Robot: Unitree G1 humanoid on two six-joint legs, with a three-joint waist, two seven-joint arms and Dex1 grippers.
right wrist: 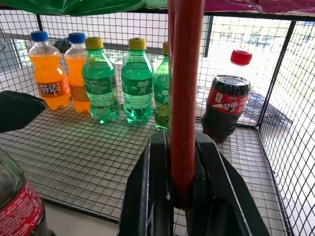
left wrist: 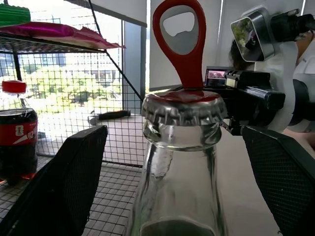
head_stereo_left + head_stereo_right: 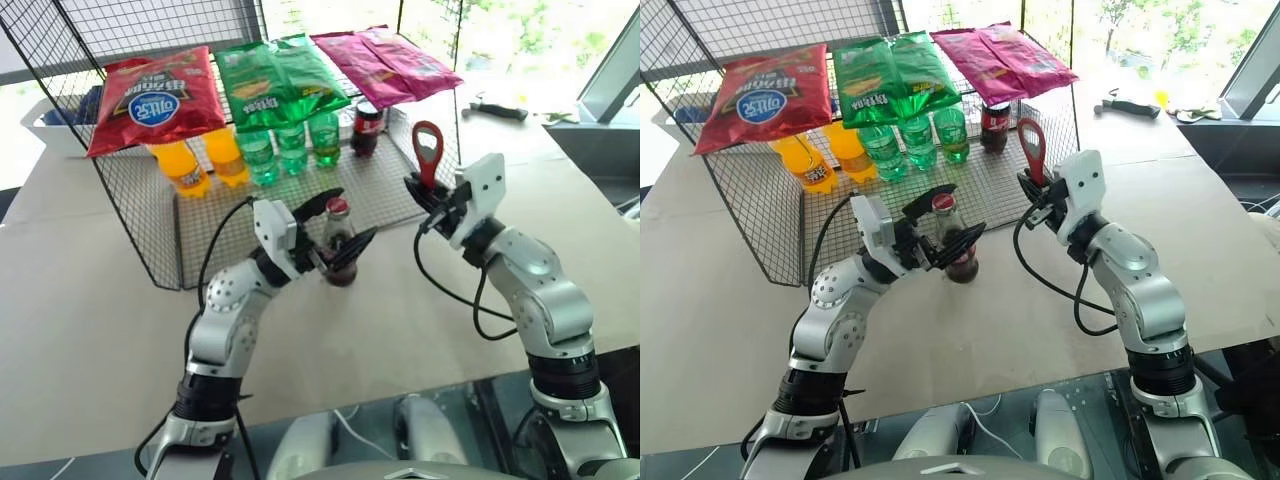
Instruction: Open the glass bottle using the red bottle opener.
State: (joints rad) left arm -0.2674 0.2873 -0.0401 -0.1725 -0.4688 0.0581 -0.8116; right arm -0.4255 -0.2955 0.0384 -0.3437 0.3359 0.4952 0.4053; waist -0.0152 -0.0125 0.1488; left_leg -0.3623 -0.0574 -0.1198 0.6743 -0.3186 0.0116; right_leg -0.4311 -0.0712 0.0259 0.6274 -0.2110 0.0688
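1. Standing upright on the surface [image 3: 90, 330], just in front of the wire rack [image 3: 150, 230], the glass bottle [image 3: 339, 245] is flanked by the fingers of the left tool [image 3: 334, 228], which are spread wide and appear not to be touching the glass; the crown cap [image 2: 182, 109] is seen in place.
2. The red bottle opener [image 3: 428, 152] is clamped by its handle in the fully closed right tool [image 3: 425, 200], ring head up, held to the right of the bottle and above its cap.
3. With the left tool open, the bottle is judged to be unsupported; if the opener is levered against the cap now, the bottle could be tipped or slid across the surface.
4. The opener is gripped low on a narrow handle; under prying load it could be twisted or pulled out of the right tool.
5. If the ring head is not seated under the cap's crimped edge, it may slip off and the cap be left on.
6. The rack and the small cola bottle [image 3: 367, 127] on it stand just beyond; a wide swing of either arm could strike them.
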